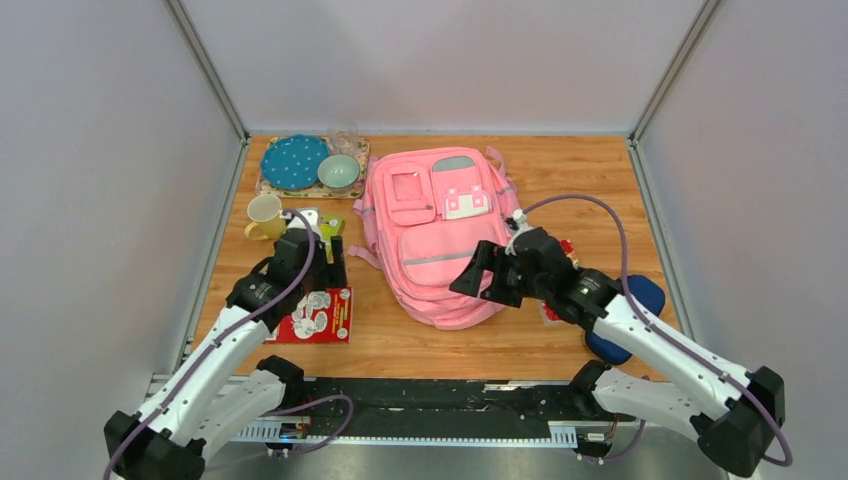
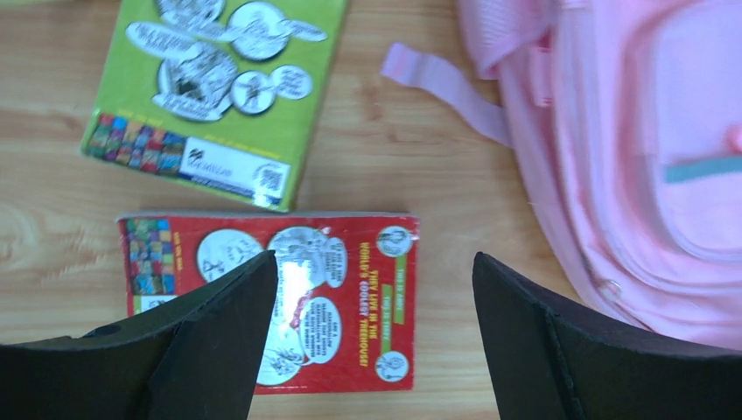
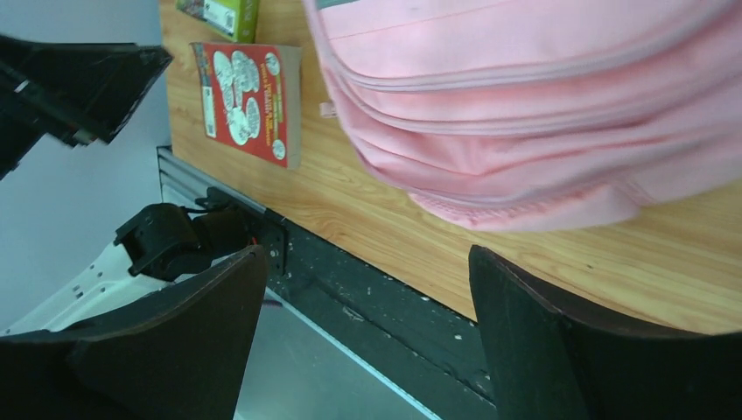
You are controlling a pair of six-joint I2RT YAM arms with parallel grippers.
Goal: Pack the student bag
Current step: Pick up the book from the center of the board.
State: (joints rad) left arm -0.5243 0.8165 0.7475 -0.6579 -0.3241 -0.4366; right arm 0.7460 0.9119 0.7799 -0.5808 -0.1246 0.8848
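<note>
Two grippers, both empty. Bag (image 1: 440, 235): pink, lying flat at the middle of the table (image 1: 570, 180), front face up. Left gripper (image 2: 374, 262): jaws wide apart above red book (image 2: 350, 293), holding nothing. Green book (image 2: 219, 87): just beside red book, both left of bag. Right gripper (image 3: 367, 258): jaws wide apart by bag's near edge, gripping nothing.

matt pink cloth student bag (image 1: 430, 250), glossy red paperback (image 2: 350, 297), grained wooden table (image 1: 560, 170)
</note>
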